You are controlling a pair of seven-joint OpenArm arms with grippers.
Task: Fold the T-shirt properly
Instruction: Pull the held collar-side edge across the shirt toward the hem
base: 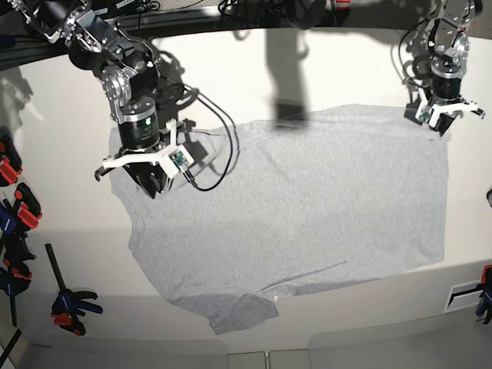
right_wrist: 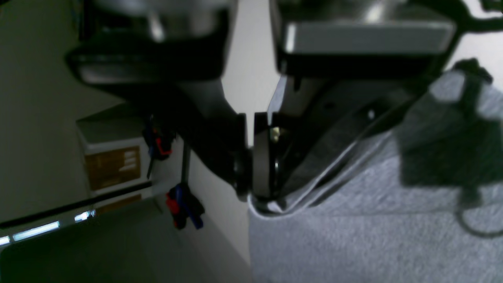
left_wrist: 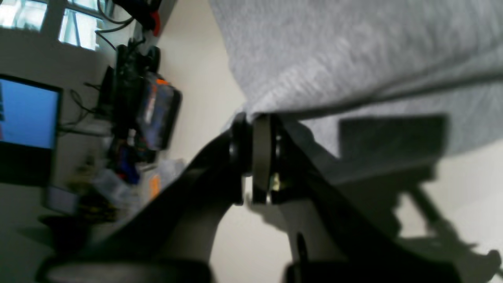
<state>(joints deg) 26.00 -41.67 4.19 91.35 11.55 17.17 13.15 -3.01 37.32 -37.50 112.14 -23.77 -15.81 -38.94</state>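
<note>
The light grey T-shirt (base: 307, 207) lies spread on the white table (base: 61, 231), plain side up, with one sleeve at the bottom (base: 238, 311). My right gripper (base: 154, 187) is at the shirt's left edge. In the right wrist view it (right_wrist: 249, 192) is shut, with its tips pinching the fabric edge (right_wrist: 353, 236). My left gripper (base: 438, 127) is at the shirt's top right corner. In the left wrist view it (left_wrist: 250, 122) is shut on the shirt's edge (left_wrist: 353, 51). No lettering shows.
A black cable (base: 219, 154) from the right arm hangs over the shirt's upper left. Several clamps (base: 69, 304) lie along the table's left edge and one (base: 484, 296) at the right edge. A monitor (left_wrist: 27, 114) and a box (right_wrist: 110, 157) stand beyond the table.
</note>
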